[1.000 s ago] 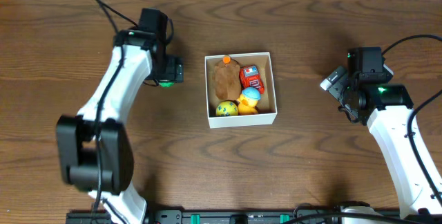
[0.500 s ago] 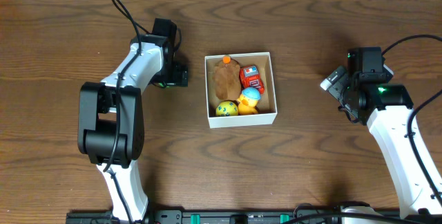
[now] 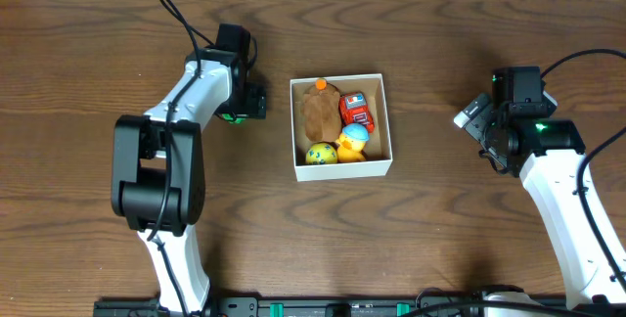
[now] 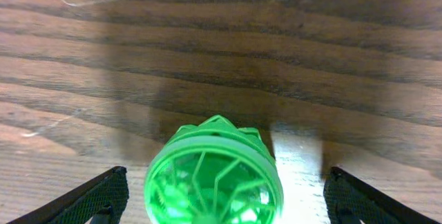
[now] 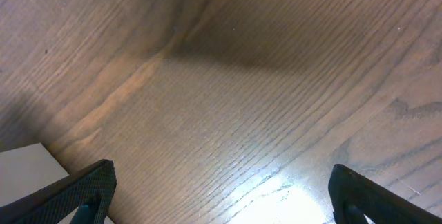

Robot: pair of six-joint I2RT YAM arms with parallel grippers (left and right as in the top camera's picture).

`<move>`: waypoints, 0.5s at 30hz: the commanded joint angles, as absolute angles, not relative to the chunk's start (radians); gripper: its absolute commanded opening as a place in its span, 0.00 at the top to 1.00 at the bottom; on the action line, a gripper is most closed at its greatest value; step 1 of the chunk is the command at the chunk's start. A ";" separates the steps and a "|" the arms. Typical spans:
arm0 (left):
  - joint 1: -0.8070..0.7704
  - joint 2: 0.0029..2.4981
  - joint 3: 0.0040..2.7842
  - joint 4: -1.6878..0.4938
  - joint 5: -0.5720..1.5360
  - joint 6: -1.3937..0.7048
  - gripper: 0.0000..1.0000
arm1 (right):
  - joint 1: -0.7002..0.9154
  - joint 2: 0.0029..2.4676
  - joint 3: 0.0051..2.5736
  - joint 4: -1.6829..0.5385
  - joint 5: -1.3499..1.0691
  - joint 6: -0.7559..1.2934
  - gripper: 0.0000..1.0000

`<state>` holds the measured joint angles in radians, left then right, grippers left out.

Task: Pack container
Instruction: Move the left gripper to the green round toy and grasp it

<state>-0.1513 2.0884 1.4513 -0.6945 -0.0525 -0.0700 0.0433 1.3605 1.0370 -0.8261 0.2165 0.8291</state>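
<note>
The container [image 3: 383, 121] is a small white-walled box at the table's middle. It holds a brown plush toy [image 3: 318, 112], a red toy [image 3: 357, 111], a yellow and blue duck [image 3: 352, 142] and a yellow-green ball [image 3: 320, 154]. My left gripper [image 3: 250, 102] is left of the container, low over the table. In the left wrist view it [image 4: 224, 207] is open, with a translucent green round toy [image 4: 213, 175] between its fingers [image 4: 100, 196] and clear of both. The toy shows as a green glow in the overhead view [image 3: 234, 116]. My right gripper [image 3: 471, 116] is open and empty, right of the container.
The table is dark brown wood [image 3: 440, 239]. Black cables run from both arms at the back left [image 3: 176, 19] and the right [image 3: 587, 58]. A white corner [image 5: 24, 175] shows at the lower left of the right wrist view. A black bar [image 3: 323, 307] runs along the front edge.
My left arm has swung round and its gripper has shifted a little right, toward the container, by the green toy. The right arm and the toys in the container have not moved.
</note>
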 commanded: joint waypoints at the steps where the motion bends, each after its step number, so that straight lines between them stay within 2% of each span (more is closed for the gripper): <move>1: -0.146 2.122 1.457 -0.694 -0.061 -0.055 0.13 | 0.038 1.353 1.052 -0.827 0.224 0.822 0.01; 7: -0.143 2.123 1.456 -0.695 -0.061 -0.044 0.30 | 0.038 1.353 1.052 -0.827 0.224 0.822 0.01; 15: -0.140 2.123 1.456 -0.702 -0.061 -0.040 0.39 | 0.038 1.353 1.052 -0.827 0.224 0.822 0.01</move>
<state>-0.1474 2.0937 1.4525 -0.6979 -0.0521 -0.0509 0.0433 1.3605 1.0370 -0.8257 0.2165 0.8291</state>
